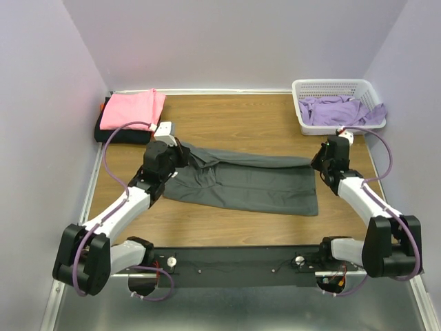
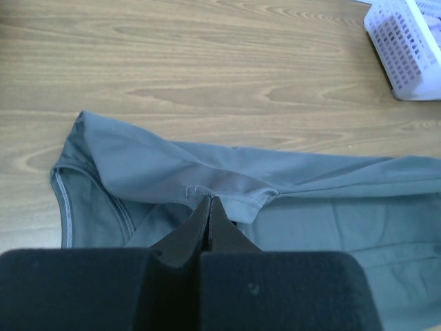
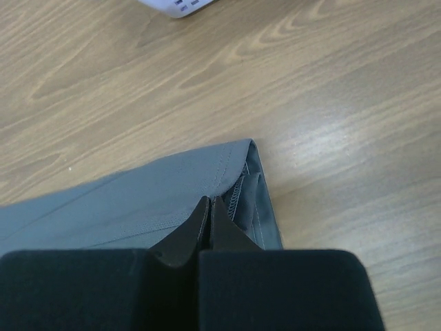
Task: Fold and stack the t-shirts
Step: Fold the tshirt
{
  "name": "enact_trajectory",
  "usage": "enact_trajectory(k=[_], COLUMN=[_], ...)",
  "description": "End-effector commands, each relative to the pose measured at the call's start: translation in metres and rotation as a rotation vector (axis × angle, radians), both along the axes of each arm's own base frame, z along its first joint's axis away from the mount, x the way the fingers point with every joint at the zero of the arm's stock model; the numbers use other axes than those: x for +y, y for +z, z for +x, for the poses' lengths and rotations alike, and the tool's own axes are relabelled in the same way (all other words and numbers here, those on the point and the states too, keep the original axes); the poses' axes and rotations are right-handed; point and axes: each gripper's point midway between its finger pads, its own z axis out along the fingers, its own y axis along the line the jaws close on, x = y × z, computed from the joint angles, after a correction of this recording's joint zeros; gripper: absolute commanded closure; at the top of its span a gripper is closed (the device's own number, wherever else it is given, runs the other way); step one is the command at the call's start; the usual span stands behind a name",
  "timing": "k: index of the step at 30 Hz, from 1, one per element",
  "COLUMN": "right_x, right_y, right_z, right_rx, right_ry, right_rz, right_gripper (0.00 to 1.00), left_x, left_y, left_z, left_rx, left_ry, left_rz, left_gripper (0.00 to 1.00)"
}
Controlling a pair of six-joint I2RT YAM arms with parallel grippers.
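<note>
A dark charcoal grey t-shirt (image 1: 248, 183) lies across the middle of the table, its far edge lifted and folded toward the near side. My left gripper (image 1: 180, 153) is shut on the shirt's sleeve hem (image 2: 227, 193) at the left end. My right gripper (image 1: 318, 165) is shut on the bottom hem (image 3: 227, 169) at the right end. In both wrist views the jaws stand pressed together with cloth pinched at their tips. A folded bright pink t-shirt (image 1: 131, 109) rests on a folded black one (image 1: 110, 135) at the back left. Lavender t-shirts (image 1: 337, 110) fill the basket.
The white lattice basket (image 1: 331, 84) stands at the back right corner, also seen in the left wrist view as a white basket (image 2: 406, 48). Purple walls close in the table on three sides. Bare wood shows between the grey shirt and the back wall.
</note>
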Motion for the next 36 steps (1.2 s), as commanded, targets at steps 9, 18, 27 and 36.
enact_trajectory(k=[9, 18, 27, 36], right_x=[0.0, 0.0, 0.015, 0.061], right_y=[-0.002, 0.038, 0.015, 0.008], right_z=[-0.041, -0.041, -0.019, -0.01], right_rx=[0.021, -0.104, -0.038, -0.051], right_ry=[-0.008, -0.015, 0.061, 0.198], right_rz=[0.009, 0.025, 0.054, 0.111], right_gripper=[0.52, 0.19, 0.2, 0.21], left_x=[0.005, 0.014, -0.013, -0.026], left_y=[-0.012, 0.013, -0.023, -0.065], left_z=[-0.038, -0.036, -0.004, 0.015], left_rx=[0.013, -0.053, 0.028, 0.107], left_ry=[-0.009, 0.043, -0.034, -0.069], left_rz=[-0.048, -0.058, -0.043, -0.004], left_gripper=[0.34, 0.02, 0.02, 0.02])
